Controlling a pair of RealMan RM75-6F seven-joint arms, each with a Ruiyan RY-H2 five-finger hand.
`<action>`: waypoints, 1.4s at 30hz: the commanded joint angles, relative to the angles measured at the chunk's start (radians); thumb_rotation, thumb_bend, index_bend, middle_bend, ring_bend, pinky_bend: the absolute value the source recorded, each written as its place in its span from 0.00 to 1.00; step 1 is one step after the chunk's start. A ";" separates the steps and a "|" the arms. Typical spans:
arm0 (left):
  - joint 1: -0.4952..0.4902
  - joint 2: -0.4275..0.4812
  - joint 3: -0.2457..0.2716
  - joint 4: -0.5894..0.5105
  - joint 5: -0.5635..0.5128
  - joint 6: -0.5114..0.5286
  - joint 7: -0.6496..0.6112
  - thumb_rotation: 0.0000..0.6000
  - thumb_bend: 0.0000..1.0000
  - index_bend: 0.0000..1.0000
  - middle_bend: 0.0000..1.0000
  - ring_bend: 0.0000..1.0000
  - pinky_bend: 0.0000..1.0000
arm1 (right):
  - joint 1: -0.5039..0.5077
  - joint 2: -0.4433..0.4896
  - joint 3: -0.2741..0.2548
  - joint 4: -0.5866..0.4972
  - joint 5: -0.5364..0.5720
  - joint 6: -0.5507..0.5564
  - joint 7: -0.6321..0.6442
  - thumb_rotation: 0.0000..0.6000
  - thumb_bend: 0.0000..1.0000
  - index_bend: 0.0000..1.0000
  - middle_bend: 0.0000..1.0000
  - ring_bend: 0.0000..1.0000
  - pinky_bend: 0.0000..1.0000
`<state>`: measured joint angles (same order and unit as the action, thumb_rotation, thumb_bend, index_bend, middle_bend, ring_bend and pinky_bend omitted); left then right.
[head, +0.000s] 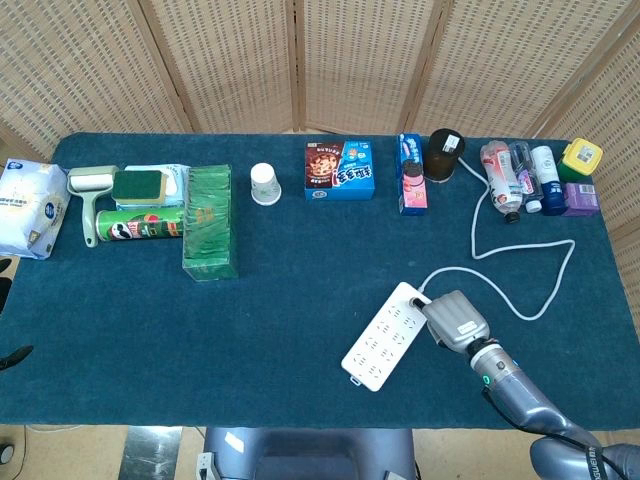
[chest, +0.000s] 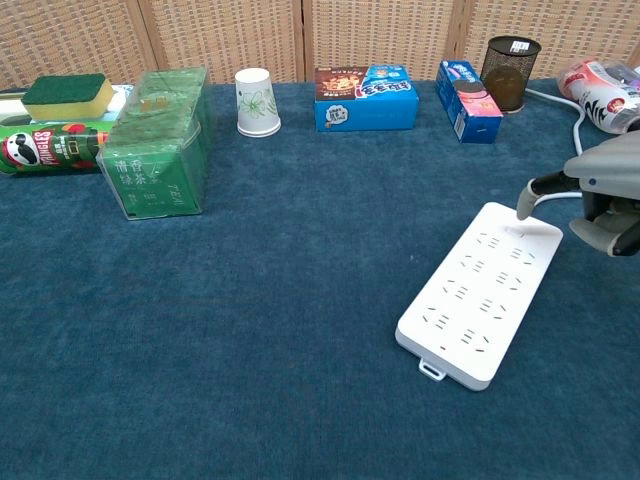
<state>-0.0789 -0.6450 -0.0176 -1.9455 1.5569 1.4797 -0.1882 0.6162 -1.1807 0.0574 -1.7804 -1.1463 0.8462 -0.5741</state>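
- Power strip (head: 389, 336) lies white and flat on the worktop (head: 290, 320), at about 4 o'clock from the worktop's middle in the head view, slanted with its cable end toward 1 o'clock.
- Our right hand (head: 456, 320) sits at that cable end; in the chest view one of its fingers (chest: 525, 200) points down onto the strip's far corner, touching or just above it, we cannot tell which. The other fingers look curled in and we see nothing held in them.
- Our left hand shows only its fingertips, at the left edge of the head view.
- We judge that a push from this one finger at the corner could swing the light strip round or slide it on the pile instead of pressing anything home.
- The white cable (head: 520, 270) loops away toward 1 o'clock, up to the bottles (head: 510, 175) at the back right; a drag on the strip could tug it against them and tip one.
- Our forearm lies low at 5 o'clock, near the worktop's front edge, and might catch the cloth.
- The worktop wears a dark blue, short-pile cloth; such a surface grips a little but lets a flat plastic body creep.
- Along the back stand a green tea box (head: 210, 220), a paper cup (head: 264, 184), a biscuit box (head: 340, 169) and a dark mesh holder (head: 444, 153).
- Behind all this stands a folding woven-cane screen (head: 330, 60).
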 joint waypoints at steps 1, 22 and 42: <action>-0.002 -0.002 0.000 0.000 0.001 -0.003 0.003 1.00 0.12 0.00 0.00 0.00 0.00 | 0.013 -0.008 -0.006 0.009 0.017 -0.003 -0.016 1.00 0.74 0.23 0.95 1.00 1.00; -0.009 -0.014 -0.002 0.014 -0.014 -0.023 -0.008 1.00 0.12 0.00 0.00 0.00 0.00 | 0.072 -0.051 -0.040 0.033 0.107 0.008 -0.071 1.00 0.74 0.24 0.95 1.00 1.00; -0.013 -0.017 -0.004 0.031 -0.026 -0.032 -0.022 1.00 0.12 0.00 0.00 0.00 0.00 | 0.097 -0.071 -0.076 0.056 0.141 0.010 -0.067 1.00 0.74 0.25 0.95 1.00 1.00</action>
<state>-0.0919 -0.6618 -0.0216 -1.9144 1.5310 1.4474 -0.2098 0.7134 -1.2515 -0.0180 -1.7243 -1.0061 0.8564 -0.6417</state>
